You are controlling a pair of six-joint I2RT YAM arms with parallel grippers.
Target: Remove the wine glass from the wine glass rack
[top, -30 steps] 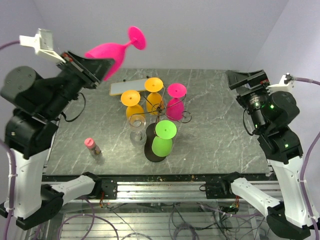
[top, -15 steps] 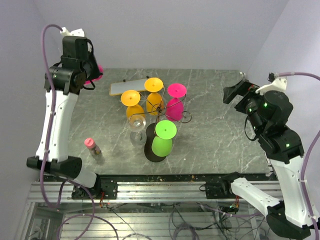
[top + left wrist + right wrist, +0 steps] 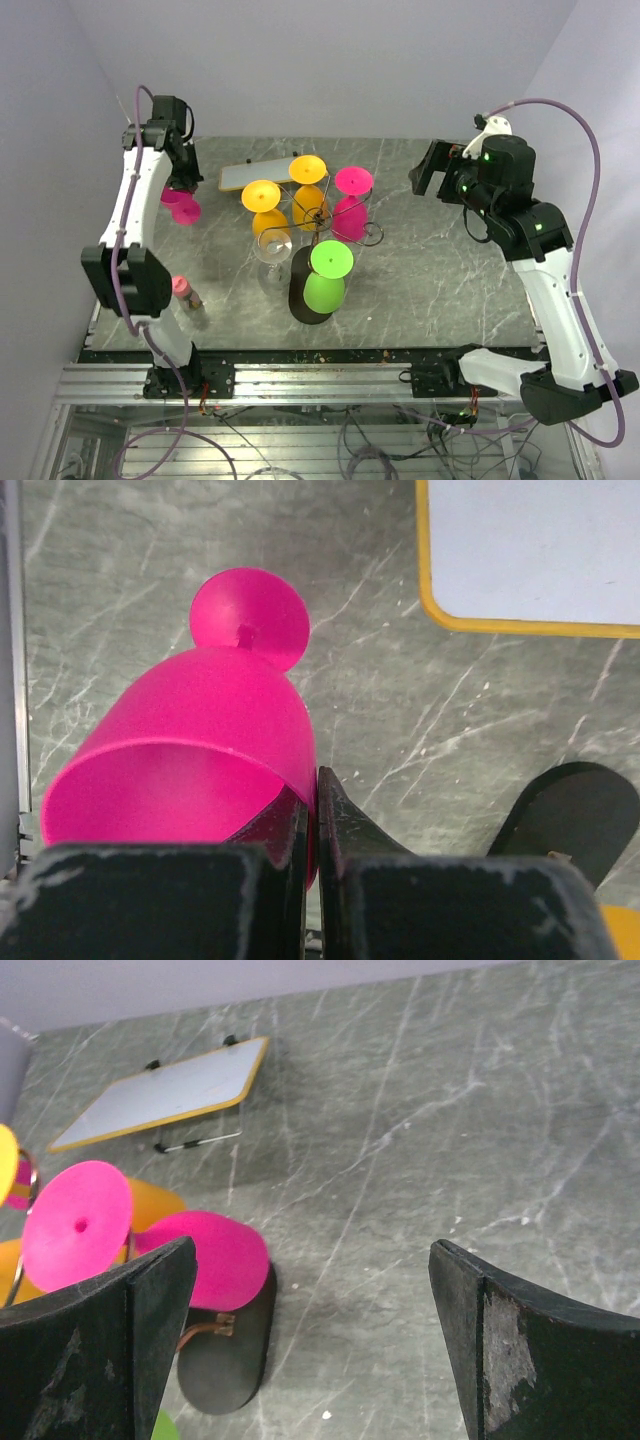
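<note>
A small pink-capped bottle [image 3: 183, 292] stands nearest the arm bases on the grey marbled counter [image 3: 440, 270], to the near left of the rack [image 3: 322, 222]. On the rack's near side a green glass [image 3: 324, 290] hangs foot-up over the black oval base [image 3: 298, 270]. A clear glass [image 3: 275, 250] sits just at the rack's near left; I cannot tell whether it hangs or stands.

Farther back, three more glasses hang foot-up on the rack: one yellow glass [image 3: 262, 205] on its left, a second yellow glass [image 3: 308, 185] on its far side, and a second pink glass [image 3: 200, 1258] on its far right.

Well to the left of the rack, the left pincer [image 3: 313, 810] is pressed together on the bowl wall of the pink glass [image 3: 215, 720], one finger inside the rim and one outside. That glass is off the rack and well apart from it, tilted, with its foot pointing down toward the counter. Whether the foot touches the counter cannot be told.

To the far right of the rack, the right pincer [image 3: 310, 1280] is above the counter with its fingers [image 3: 520, 1350] spread wide and nothing between them.

A yellow-edged whiteboard [image 3: 160, 1095] lies flat at the rack's far left, with a pen [image 3: 195, 1142] just beside its near edge.
</note>
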